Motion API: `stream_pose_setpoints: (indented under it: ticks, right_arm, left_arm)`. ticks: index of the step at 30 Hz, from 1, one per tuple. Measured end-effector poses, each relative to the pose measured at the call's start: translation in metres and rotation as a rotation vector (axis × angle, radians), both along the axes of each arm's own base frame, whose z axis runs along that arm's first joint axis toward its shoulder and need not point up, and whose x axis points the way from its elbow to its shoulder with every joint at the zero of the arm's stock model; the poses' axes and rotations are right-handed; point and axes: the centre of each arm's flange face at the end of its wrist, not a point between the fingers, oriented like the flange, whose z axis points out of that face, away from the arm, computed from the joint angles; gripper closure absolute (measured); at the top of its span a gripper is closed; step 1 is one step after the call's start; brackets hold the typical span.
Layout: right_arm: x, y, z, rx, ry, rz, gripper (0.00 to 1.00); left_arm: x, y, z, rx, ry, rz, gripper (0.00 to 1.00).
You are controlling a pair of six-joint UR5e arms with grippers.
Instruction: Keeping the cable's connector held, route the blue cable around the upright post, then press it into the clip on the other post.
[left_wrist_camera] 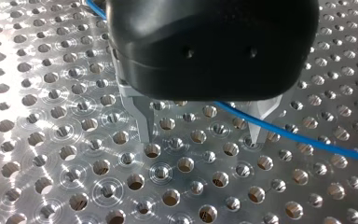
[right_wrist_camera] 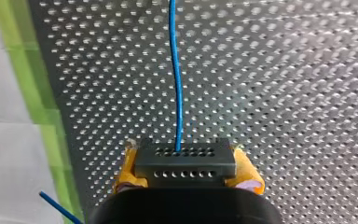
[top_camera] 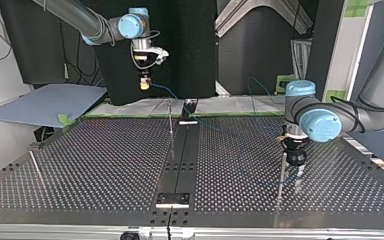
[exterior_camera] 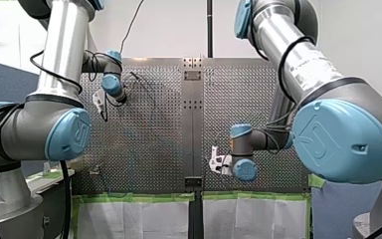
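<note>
My right gripper (right_wrist_camera: 184, 163), with yellow pads, is shut on a dark connector block (right_wrist_camera: 184, 169). The blue cable (right_wrist_camera: 176, 79) leaves the block and runs straight ahead over the perforated table. In the top view this gripper (top_camera: 143, 85) hangs high above the table's far edge, and the cable (top_camera: 166, 90) slopes down from it. My left gripper (left_wrist_camera: 200, 133) stands open just above the plate. The blue cable (left_wrist_camera: 303, 140) passes between its metal fingers (left_wrist_camera: 142, 122), close to the other one. In the top view it (top_camera: 297, 175) hovers right beside an upright post (top_camera: 282, 175).
A second thin post (top_camera: 170, 117) stands near the table's middle strip (top_camera: 180, 165). A leaning rod (top_camera: 36, 168) is at the top view's left. Green tape (exterior_camera: 129, 196) and white sheets line one table edge. A grey board (top_camera: 50, 102) lies beyond the far left corner.
</note>
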Motion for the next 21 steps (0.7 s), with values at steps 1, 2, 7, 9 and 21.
stream_pose_setpoints:
  ticks: [1, 2, 7, 9, 21]
  right_arm:
    - [-0.001, -0.001, 0.0, -0.003, -0.003, -0.001, 1.0]
    - [-0.002, -0.001, -0.002, -0.006, -0.006, -0.003, 1.0]
    - [-0.005, -0.002, -0.014, -0.009, -0.012, -0.005, 1.0]
    - [-0.006, -0.001, -0.021, -0.009, -0.012, -0.005, 1.0]
    - [-0.011, 0.004, -0.056, 0.004, -0.006, -0.001, 1.0]
  left_arm:
    - [0.0, 0.0, 0.0, 0.0, 0.0, 0.0, 0.01]
    - [0.0, 0.0, 0.0, 0.0, 0.001, 0.0, 0.01]
    - [0.0, 0.0, 0.0, 0.002, 0.002, 0.0, 0.01]
    - [0.0, 0.0, 0.0, 0.001, 0.002, 0.0, 0.01]
    - [-0.001, 0.0, -0.001, -0.026, 0.002, 0.011, 0.01]
